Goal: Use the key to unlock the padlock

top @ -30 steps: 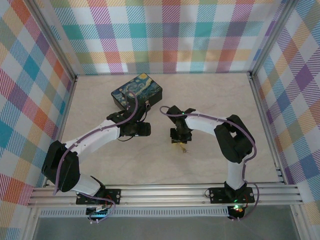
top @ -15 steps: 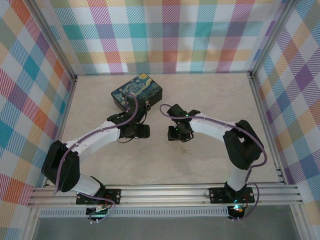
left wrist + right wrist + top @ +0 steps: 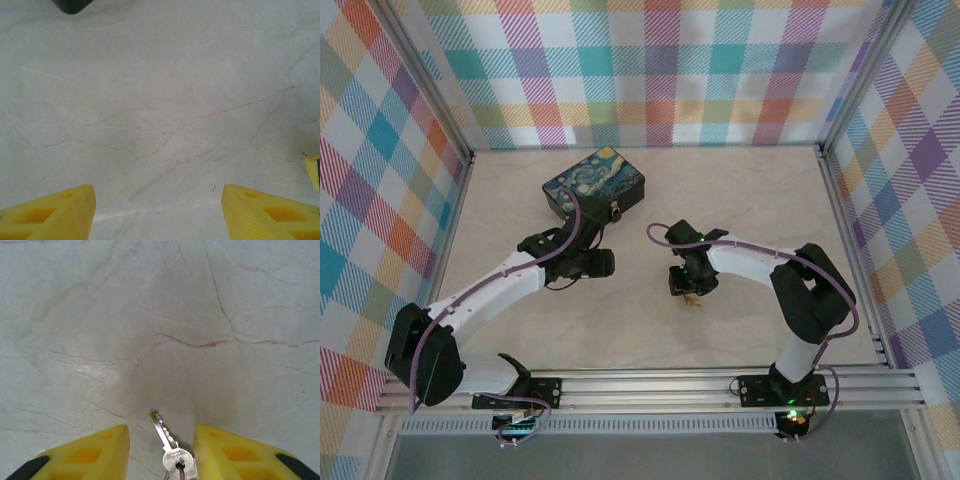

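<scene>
A small silver key (image 3: 168, 442) on a cord lies flat on the marble table, blade pointing away from the wrist camera. My right gripper (image 3: 161, 452) stands open astride it, its yellow fingers (image 3: 90, 455) on either side, the key's head close to the right one. From above, the right gripper (image 3: 685, 285) sits over the key (image 3: 693, 299) at mid-table. The padlock (image 3: 616, 212) is a tiny dark shape by the front of the night-sky box (image 3: 594, 183). My left gripper (image 3: 608, 262) hovers open to the left, and its fingers (image 3: 50, 215) have nothing between them.
Plaid walls with metal frame rails enclose the table (image 3: 750, 200) on three sides. A dark corner (image 3: 72, 5) shows at the top left of the left wrist view, and a yellow tip (image 3: 314, 171) pokes in at its right edge.
The right gripper has come a little nearer to the key, with its jaws slightly wider. The left arm has drawn back a little to the left.
</scene>
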`<act>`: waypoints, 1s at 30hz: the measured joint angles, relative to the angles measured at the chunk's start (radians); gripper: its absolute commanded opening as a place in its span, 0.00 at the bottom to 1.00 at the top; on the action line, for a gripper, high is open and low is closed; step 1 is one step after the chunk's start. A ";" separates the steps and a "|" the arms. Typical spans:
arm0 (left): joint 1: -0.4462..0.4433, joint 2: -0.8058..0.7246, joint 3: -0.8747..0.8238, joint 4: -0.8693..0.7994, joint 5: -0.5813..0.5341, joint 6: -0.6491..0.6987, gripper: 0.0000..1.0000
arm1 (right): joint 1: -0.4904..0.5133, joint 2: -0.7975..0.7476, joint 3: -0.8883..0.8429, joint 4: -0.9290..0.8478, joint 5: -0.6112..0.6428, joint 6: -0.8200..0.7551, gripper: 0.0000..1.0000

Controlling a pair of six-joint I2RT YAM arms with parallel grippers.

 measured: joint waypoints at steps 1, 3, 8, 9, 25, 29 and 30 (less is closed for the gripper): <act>0.000 -0.005 0.000 -0.007 0.000 0.000 0.67 | 0.000 0.001 0.000 0.001 0.000 -0.004 0.38; 0.000 -0.013 0.000 -0.021 -0.005 0.000 0.68 | 0.000 0.002 -0.004 0.008 0.000 -0.004 0.38; 0.000 -0.011 0.008 -0.050 -0.022 0.001 0.68 | 0.000 0.002 -0.006 0.007 0.011 -0.004 0.38; 0.000 -0.007 0.015 -0.055 -0.024 0.001 0.68 | 0.000 0.002 -0.006 0.007 0.015 -0.004 0.38; 0.000 0.020 0.067 -0.069 -0.033 0.009 0.68 | 0.002 -0.092 -0.132 0.028 0.021 0.005 0.38; 0.000 0.035 0.083 -0.069 -0.034 0.021 0.68 | 0.006 -0.093 -0.137 0.060 0.022 0.007 0.36; 0.000 0.035 0.084 -0.070 -0.034 0.024 0.68 | 0.010 -0.092 -0.137 0.067 0.023 0.008 0.36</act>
